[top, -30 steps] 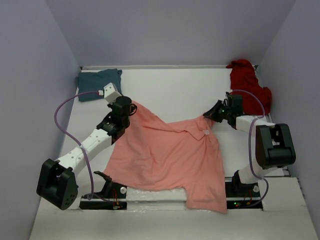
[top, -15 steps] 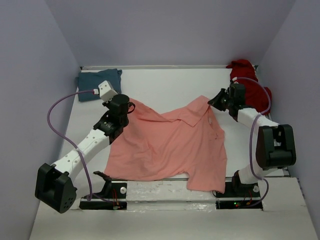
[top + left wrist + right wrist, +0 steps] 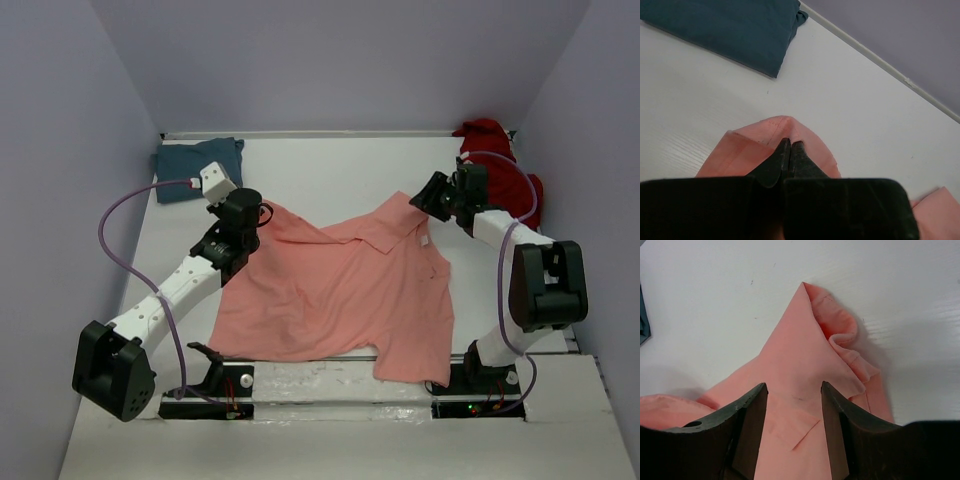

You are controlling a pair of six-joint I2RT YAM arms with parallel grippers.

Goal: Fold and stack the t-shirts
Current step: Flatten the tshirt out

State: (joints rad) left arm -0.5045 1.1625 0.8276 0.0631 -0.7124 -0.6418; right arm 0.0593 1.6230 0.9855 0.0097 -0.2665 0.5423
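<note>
Pinching salmon-pink shirt (image 3: 340, 290), left gripper (image 3: 790, 143); right gripper (image 3: 792, 390) spread over it.

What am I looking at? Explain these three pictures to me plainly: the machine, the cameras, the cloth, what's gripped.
Two small robot arms are bolted at the near edge of a white table, each with a two-finger gripper. The wide picture comes from a fixed camera above and behind them; the close-ups come from a camera on each wrist. A salmon-pink t-shirt lies spread in the middle, a folded teal t-shirt in the far left corner, a crumpled dark red t-shirt in the far right. The left gripper is pinched shut on the pink shirt's edge; the right gripper stands open over that shirt, holding nothing.
</note>
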